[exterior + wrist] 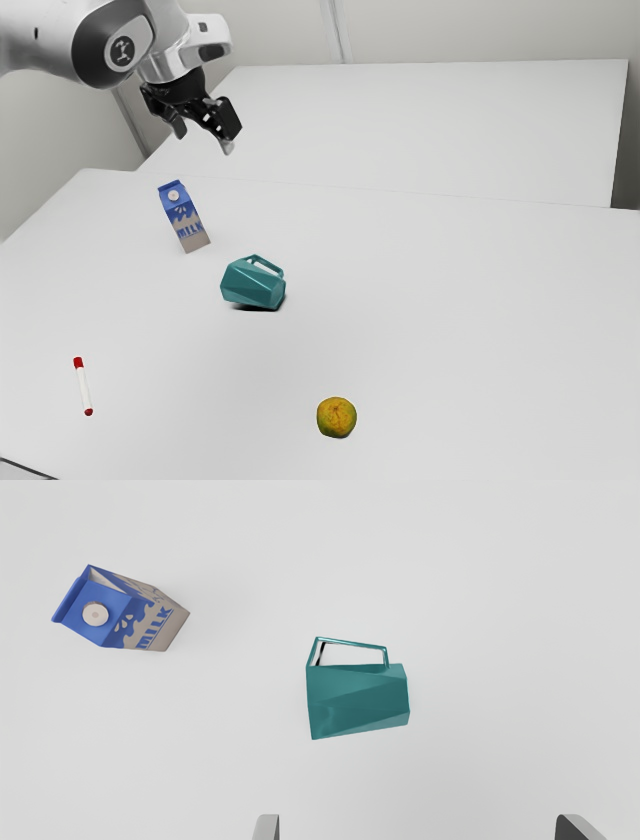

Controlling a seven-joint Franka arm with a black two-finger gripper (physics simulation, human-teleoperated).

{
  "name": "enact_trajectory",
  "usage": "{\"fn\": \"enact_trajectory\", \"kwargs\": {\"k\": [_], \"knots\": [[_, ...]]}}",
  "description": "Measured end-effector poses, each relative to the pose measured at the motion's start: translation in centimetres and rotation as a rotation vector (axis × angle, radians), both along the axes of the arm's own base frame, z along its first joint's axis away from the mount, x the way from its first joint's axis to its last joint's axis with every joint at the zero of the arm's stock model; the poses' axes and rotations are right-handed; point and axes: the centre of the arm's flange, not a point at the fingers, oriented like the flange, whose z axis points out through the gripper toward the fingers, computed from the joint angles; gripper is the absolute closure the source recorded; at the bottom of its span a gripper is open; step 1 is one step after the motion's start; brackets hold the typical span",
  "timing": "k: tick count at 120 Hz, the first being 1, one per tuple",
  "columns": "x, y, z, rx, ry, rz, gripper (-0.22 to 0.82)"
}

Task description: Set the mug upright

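Note:
High over the table's far part, my gripper [204,143] hangs in the exterior view's upper left, well above and apart from the mug. A teal faceted mug [252,284] lies on its side on the table, its handle pointing away from the exterior camera. In the wrist view the mug [357,697] shows its side wall and the angular handle loop; its inside is hidden. The fingertips of my gripper [417,827] stand wide apart with nothing between them.
A blue and grey milk carton [185,216] stands near the mug, toward the exterior view's upper left. A white marker with red ends [83,387] lies at the lower left. An orange-green fruit [336,417] sits toward the front of the white table [480,310].

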Motion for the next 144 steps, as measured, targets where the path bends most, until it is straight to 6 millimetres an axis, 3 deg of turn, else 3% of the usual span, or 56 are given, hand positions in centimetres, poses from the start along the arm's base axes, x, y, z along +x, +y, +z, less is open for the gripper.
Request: {"fn": "enact_trajectory", "kwargs": {"k": [22, 40, 72, 98, 121, 144], "knots": [[0.2, 0.7, -0.3, 0.002, -0.003, 0.012, 0.00], [0.8, 4.7, -1.8, -0.055, 0.028, 0.093, 0.00], [1.5, 14.3, -7.5, -0.333, 0.153, 0.328, 0.00], [2.2, 22.0, -15.5, -0.515, 0.315, 0.482, 0.00], [4.8, 20.6, -21.0, -0.592, 0.410, 0.433, 0.00], [6.6, 22.3, -25.4, -0.650, 0.439, 0.419, 0.00]]}}
